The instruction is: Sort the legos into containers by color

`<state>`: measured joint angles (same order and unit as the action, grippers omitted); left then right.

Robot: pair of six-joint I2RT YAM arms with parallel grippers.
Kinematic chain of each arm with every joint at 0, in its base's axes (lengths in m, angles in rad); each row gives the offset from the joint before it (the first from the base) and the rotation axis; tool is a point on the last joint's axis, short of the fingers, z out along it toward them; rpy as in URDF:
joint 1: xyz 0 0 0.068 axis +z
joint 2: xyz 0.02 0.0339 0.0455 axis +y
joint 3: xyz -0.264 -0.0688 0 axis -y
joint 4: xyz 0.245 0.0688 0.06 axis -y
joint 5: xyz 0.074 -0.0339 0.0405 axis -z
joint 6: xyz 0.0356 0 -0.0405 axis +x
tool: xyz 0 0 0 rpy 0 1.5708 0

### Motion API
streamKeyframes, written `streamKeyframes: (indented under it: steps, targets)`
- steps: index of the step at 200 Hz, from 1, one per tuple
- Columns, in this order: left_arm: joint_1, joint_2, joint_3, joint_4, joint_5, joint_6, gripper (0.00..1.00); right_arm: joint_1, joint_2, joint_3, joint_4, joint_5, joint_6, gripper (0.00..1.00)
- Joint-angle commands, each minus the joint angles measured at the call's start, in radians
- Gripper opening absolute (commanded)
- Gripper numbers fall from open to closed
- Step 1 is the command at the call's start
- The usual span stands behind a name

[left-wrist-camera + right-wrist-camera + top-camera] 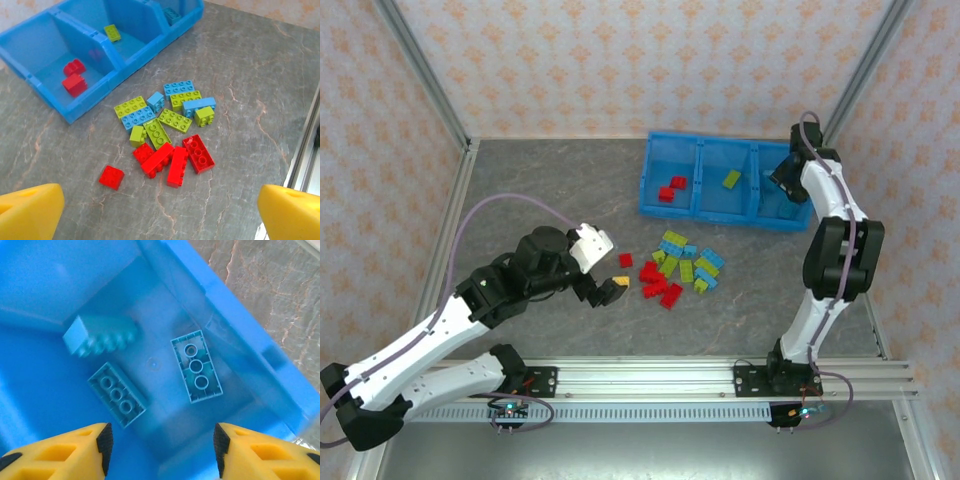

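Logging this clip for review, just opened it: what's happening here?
Two arms are sorting legos into a blue bin. The right arm hangs over the right compartment, jaws open, three light blue bricks inside. The left arm hovers near the loose pile, jaws open and empty. Two red bricks lie in the left compartment, one yellow-green brick in the middle.

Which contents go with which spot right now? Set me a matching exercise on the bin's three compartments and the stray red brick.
Things (bin sides as the top camera sees them):
1. left compartment
2. middle compartment
3. right compartment
4. stray red brick

States:
A. holds one yellow-green brick
B. lies on the table, apart from the pile
C. holds light blue bricks
D. holds two red bricks

Pairs: 1-D, 2-A, 3-C, 4-B.
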<state>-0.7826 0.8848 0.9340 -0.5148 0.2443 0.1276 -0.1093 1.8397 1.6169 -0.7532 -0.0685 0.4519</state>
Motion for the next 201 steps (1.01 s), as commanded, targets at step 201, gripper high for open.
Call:
streamKeyframes:
  steps: [201]
  targets:
    - [-0.005, 0.212, 0.069, 0.035, -0.096, -0.211, 1.0, 0.844, -0.364, -0.741, 0.081, 0.04, 0.641, 0.59]
